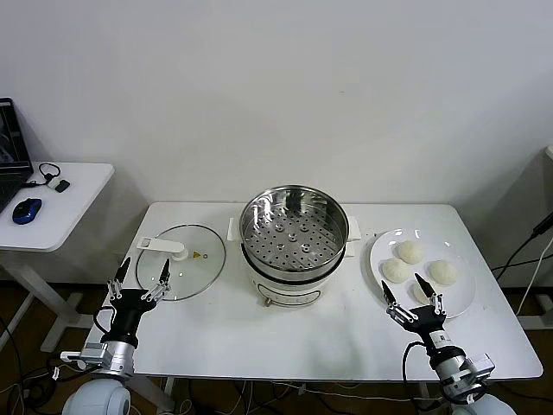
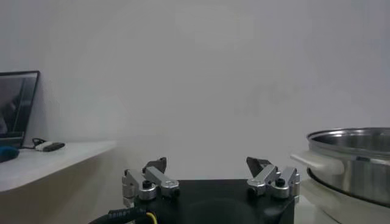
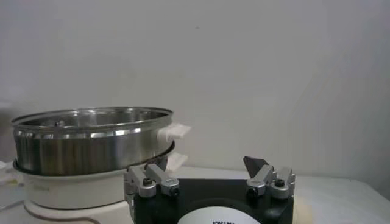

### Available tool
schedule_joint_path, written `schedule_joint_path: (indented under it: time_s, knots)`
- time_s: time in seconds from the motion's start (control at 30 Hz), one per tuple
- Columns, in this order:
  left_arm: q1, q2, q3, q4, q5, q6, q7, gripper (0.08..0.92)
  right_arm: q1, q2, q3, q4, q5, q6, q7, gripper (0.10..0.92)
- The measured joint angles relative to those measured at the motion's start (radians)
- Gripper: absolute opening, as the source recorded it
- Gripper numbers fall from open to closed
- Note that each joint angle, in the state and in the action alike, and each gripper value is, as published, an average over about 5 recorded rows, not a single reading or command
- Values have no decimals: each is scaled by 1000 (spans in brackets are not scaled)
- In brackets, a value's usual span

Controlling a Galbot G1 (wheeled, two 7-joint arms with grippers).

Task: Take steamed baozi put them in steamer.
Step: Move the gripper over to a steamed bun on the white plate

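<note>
The steamer (image 1: pixel 292 238), a shiny steel pot with a perforated tray on a white base, stands mid-table with nothing in it. It also shows in the wrist views: steamer (image 2: pixel 353 164), steamer (image 3: pixel 91 137). Several cream-white baozi (image 1: pixel 409 252) lie on a white plate (image 1: pixel 465 292) to its right. My right gripper (image 1: pixel 403 290) (image 3: pixel 207 163) is open at the plate's near edge, its fingers partly hiding the nearest baozi. Near the front left, my left gripper (image 1: pixel 143 270) (image 2: pixel 207 163) is open and holds nothing.
A flat glass lid (image 1: pixel 181 272) with a white handle lies left of the steamer, just beyond the left gripper. A side table (image 1: pixel 52 207) at far left holds a laptop and a blue mouse (image 1: pixel 27 209). Cables hang at the right edge.
</note>
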Motion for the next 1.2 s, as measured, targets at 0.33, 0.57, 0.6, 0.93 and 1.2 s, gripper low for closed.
schedule_joint_path:
  time_s: [0.33, 0.57, 0.6, 0.93, 1.2]
  knots:
    - [-7, -10, 7, -11, 10, 1, -4, 823, 30, -57, 40, -40, 4, -24, -62, 823]
    - [-11, -6, 6, -15, 10, 3, -5, 823, 108, -151, 57, -121, -12, -38, -182, 823]
    - [-11, -4, 6, -14, 10, 3, -5, 823, 125, -167, 55, -136, -16, -39, -201, 823]
    - [-3, 8, 11, 3, 12, -3, -4, 823, 366, -333, -46, -332, -87, -34, -437, 823]
    - [-1, 7, 12, 7, 16, -4, -4, 823, 642, -424, -231, -504, -179, -20, -626, 823]
